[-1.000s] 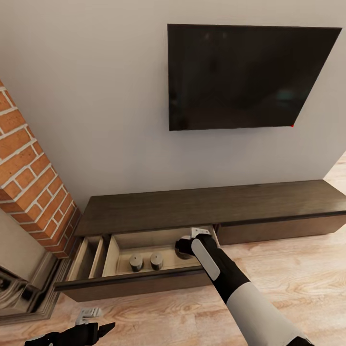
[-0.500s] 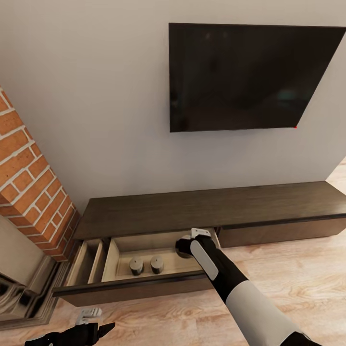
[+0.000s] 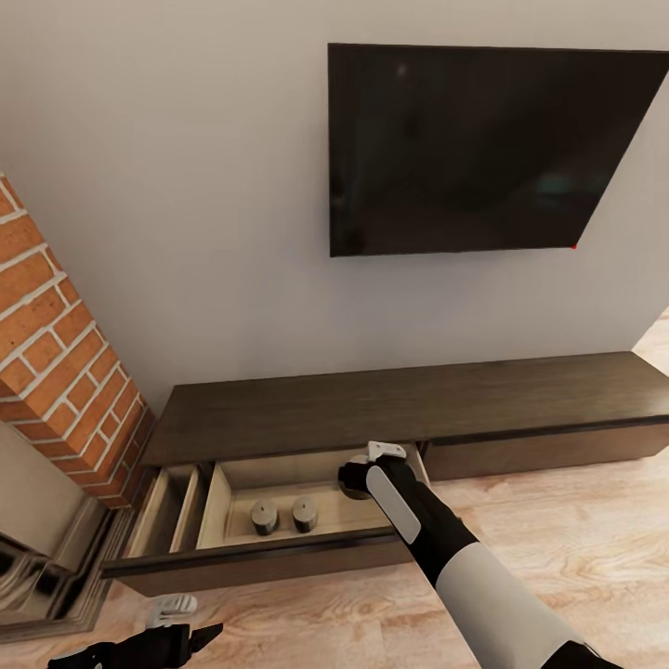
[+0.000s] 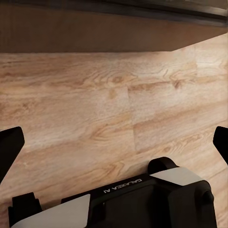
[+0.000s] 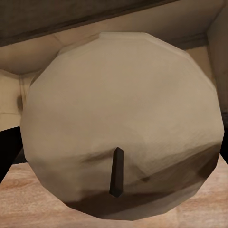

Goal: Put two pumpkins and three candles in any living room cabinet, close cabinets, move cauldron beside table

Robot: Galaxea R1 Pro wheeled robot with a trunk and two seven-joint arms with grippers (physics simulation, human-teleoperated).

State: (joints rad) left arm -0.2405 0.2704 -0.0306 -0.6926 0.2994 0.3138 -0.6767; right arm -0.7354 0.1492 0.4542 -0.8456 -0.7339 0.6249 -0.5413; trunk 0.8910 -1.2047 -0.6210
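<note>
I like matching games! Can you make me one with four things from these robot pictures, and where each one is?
Things:
1. two candles
2. television
3. right gripper
4. brick column

Places:
A. on the wall above the cabinet
B. left of the cabinet
C. standing side by side on the open drawer's pale floor
D. reaching into the drawer's right part, with a third candle close in front of its camera

Pairs: 1-C, 2-A, 3-D, 4-B
</note>
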